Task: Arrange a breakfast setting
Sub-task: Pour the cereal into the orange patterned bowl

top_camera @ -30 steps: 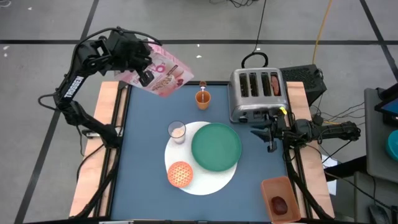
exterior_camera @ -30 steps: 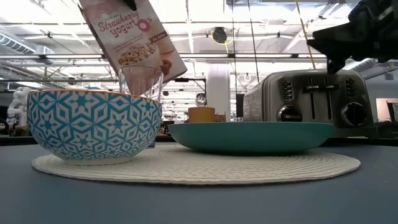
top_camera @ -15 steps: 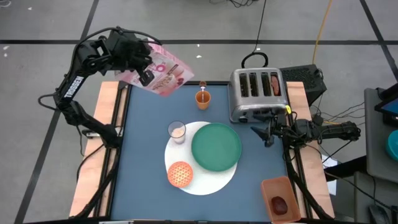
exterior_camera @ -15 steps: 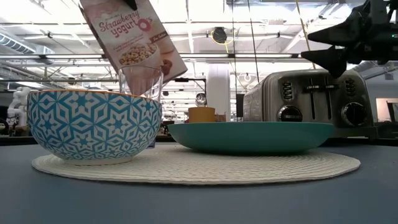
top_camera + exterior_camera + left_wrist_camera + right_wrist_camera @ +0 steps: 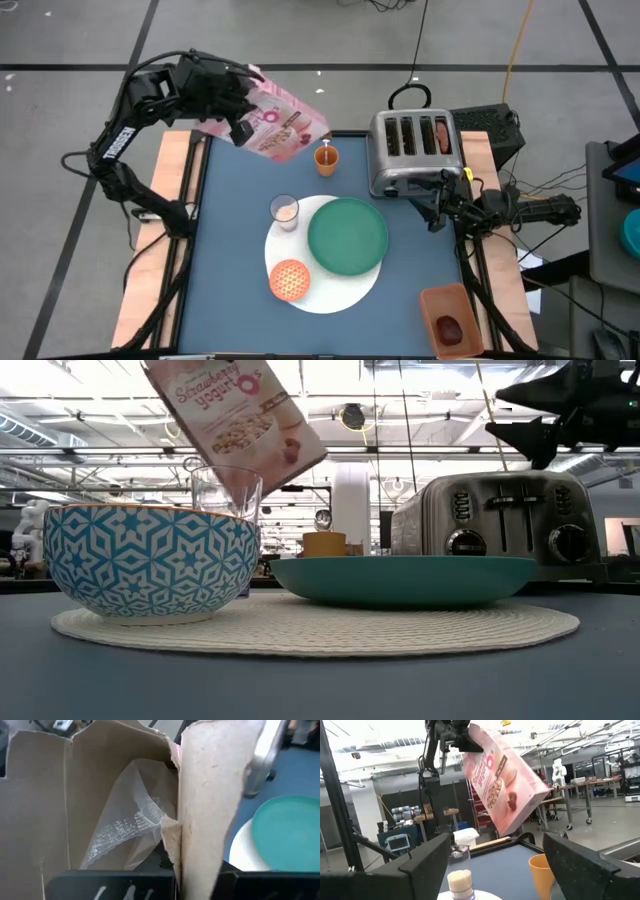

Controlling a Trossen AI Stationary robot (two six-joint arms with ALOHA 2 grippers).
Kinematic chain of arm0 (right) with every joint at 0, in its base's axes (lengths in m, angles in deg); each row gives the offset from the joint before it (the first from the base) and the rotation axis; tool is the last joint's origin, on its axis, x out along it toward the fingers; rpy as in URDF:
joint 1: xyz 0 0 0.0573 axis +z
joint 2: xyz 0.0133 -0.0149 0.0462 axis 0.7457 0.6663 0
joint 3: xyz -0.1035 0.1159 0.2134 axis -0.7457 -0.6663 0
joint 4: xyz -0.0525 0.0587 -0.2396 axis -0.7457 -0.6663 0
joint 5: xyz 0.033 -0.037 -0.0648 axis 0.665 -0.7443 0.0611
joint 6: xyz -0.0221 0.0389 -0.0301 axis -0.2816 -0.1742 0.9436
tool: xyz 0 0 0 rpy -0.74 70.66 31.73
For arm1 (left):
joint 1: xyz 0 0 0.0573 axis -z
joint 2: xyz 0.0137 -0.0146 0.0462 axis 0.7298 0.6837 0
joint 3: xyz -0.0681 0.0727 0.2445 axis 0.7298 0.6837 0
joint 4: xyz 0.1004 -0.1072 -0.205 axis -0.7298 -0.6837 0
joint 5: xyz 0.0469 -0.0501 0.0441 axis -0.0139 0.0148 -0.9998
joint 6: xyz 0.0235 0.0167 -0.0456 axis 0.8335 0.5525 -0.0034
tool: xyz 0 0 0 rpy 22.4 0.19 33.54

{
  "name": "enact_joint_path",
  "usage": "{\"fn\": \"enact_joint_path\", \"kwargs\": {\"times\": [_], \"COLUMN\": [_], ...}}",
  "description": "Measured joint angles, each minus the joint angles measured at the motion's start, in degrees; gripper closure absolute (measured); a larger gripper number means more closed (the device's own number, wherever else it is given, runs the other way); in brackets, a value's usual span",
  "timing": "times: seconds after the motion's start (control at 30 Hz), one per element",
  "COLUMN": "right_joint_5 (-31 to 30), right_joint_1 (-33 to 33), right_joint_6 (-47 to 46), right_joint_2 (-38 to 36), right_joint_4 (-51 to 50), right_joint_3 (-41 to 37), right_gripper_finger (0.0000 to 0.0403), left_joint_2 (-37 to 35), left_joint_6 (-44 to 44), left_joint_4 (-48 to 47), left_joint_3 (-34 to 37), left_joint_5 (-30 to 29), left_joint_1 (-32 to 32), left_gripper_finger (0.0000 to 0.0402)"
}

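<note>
One cereal box (image 5: 283, 124), L fingers (image 5: 235, 112) clamped.

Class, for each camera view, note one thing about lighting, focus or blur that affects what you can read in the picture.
High view: even light, soft shadows on the table. Low view: bright ceiling lights behind leave the right gripper a dark silhouette. Left wrist view: the cereal box fills the frame, the green plate beyond it soft. Right wrist view: near fingers blurred, box lettering legible.
</note>
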Motion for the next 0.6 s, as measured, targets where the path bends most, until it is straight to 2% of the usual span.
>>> {"fn": "enact_joint_path", "kwargs": {"times": [0.27, 0.43, 0.6], "right_joint_5": [-0.11, -4.44, -4.28], "right_joint_1": [-0.11, -1.10, -2.45], "right_joint_6": [0.49, 4.21, 4.92], "right_joint_2": [3.76, 6.42, 8.79], "right_joint_4": [2.38, 3.67, 7.04], "right_joint_3": [0.00, 0.00, 0.00], "right_gripper_finger": [0.0089, 0.0089, 0.0089], "left_joint_2": [0.00, 0.00, 0.00], "left_joint_6": [0.02, 0.00, -0.03], "left_joint_4": [5.36, 8.93, 11.37], "left_joint_3": [0.00, 0.00, 0.00], "left_joint_5": [-0.04, -0.02, 0.00], "left_joint_1": [3.97, 6.98, 10.21], "left_gripper_finger": [0.0401, 0.0401, 0.0401]}}
